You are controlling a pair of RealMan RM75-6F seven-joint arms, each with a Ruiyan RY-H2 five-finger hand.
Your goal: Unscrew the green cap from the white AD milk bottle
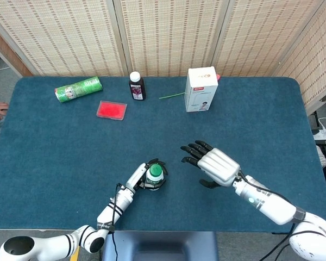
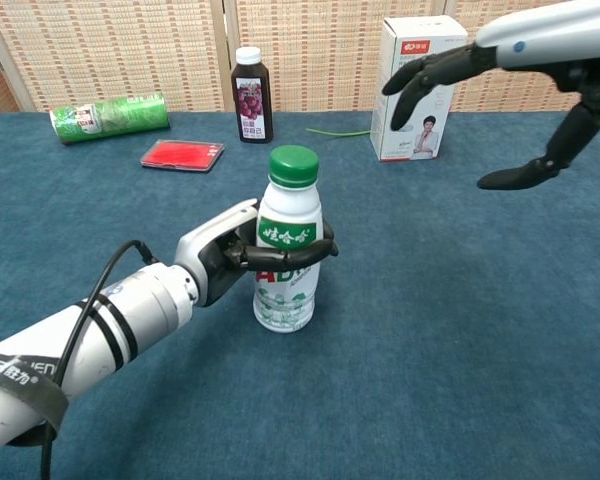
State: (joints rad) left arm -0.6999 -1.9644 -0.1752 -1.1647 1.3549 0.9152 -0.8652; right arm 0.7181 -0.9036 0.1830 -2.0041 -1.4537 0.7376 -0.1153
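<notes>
The white AD milk bottle (image 2: 287,262) stands upright on the blue table, its green cap (image 2: 293,163) on top; from the head view only the cap (image 1: 155,172) shows well. My left hand (image 2: 242,253) grips the bottle around its middle, fingers wrapped over the green label. My right hand (image 1: 213,166) hovers open to the right of the bottle, fingers spread and pointing toward it, apart from the cap. In the chest view that right hand (image 2: 500,85) is high at the upper right, above cap level.
At the back stand a dark juice bottle (image 1: 136,86) and a white lamp box (image 1: 200,89). A green can (image 1: 77,89) lies on its side at far left, beside a flat red case (image 1: 111,109). A thin green stalk (image 1: 171,95) lies near the box.
</notes>
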